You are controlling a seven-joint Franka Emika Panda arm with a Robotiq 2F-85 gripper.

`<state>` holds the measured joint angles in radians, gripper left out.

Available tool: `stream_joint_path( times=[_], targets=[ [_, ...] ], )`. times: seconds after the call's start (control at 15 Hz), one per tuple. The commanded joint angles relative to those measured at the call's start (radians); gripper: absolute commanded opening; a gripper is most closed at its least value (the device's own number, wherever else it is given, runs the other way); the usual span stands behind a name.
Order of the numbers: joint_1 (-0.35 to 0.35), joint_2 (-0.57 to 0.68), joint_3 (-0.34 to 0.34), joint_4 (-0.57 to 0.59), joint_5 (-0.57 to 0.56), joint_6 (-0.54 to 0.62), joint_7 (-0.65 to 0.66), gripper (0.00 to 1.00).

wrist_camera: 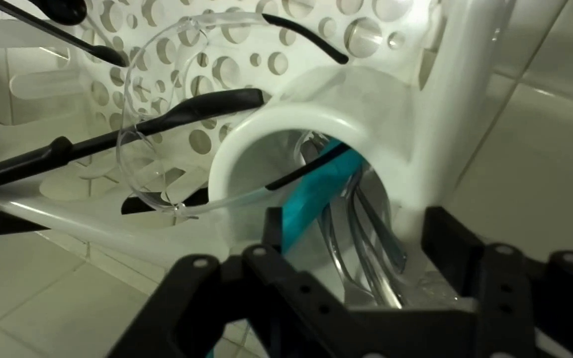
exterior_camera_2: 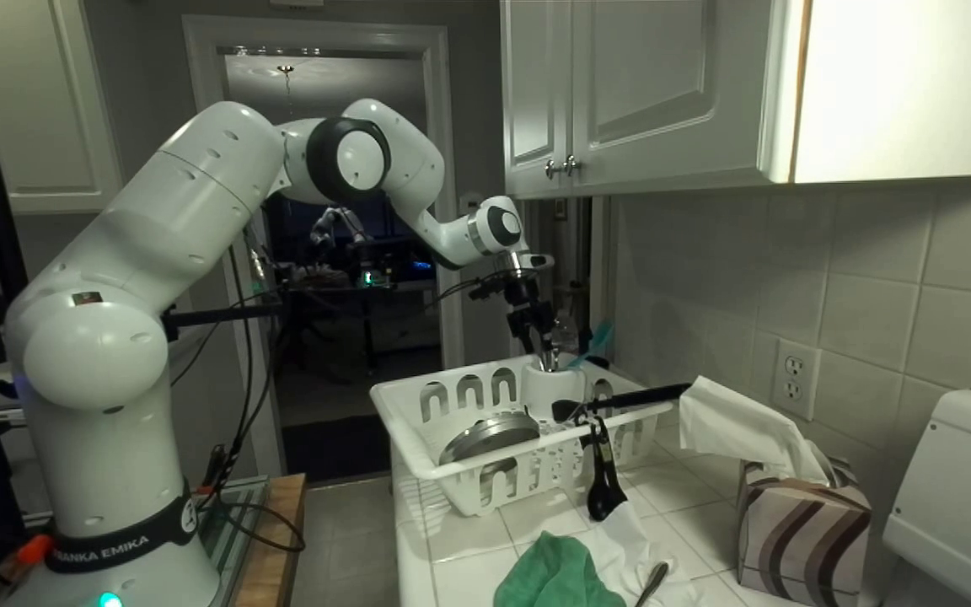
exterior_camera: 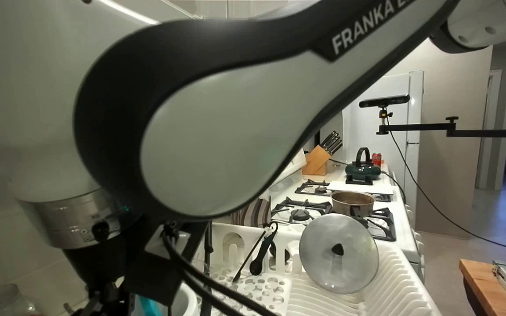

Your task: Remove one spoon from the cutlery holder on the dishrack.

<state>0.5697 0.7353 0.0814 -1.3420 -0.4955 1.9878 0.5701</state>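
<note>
The white cutlery holder point(wrist_camera: 296, 115) stands in a corner of the white dishrack point(wrist_camera: 458, 114). Both show in an exterior view, the holder point(exterior_camera_2: 546, 389) at the far side of the rack point(exterior_camera_2: 397, 413). Several silver utensils point(wrist_camera: 366, 243) rise from the holder. Their lower ends are hidden, so I cannot tell which are spoons. A teal handle point(wrist_camera: 314, 191) leans beside them. My gripper point(wrist_camera: 360, 236) is open above the holder, with the silver handles between its fingers and the teal handle near one finger. In an exterior view the gripper point(exterior_camera_2: 543, 347) points down at the holder's mouth.
Clear glasses point(wrist_camera: 130, 144) lie in the rack with one temple in the holder. A black handle point(wrist_camera: 194, 108) crosses the rack wall. A pot lid point(exterior_camera: 340, 259) leans in the rack. A tissue box point(exterior_camera_2: 802, 531) and a green cloth point(exterior_camera_2: 557, 577) are nearby, with cabinets point(exterior_camera_2: 637, 93) above.
</note>
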Motion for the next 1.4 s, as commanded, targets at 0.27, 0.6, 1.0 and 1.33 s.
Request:
stream_joint_path(
  times=[0.27, 0.6, 1.0, 1.33],
  targets=[
    [0.044, 0.086, -0.042, 0.136, 0.022, -0.017, 0.010, 0.70],
    [0.035, 0.100, -0.034, 0.164, 0.013, -0.016, 0.024, 0.53],
    [0.038, 0.072, -0.022, 0.118, 0.016, -0.022, 0.054, 0.25],
    [0.039, 0.047, -0.019, 0.084, 0.015, -0.017, 0.073, 0.36]
  ],
)
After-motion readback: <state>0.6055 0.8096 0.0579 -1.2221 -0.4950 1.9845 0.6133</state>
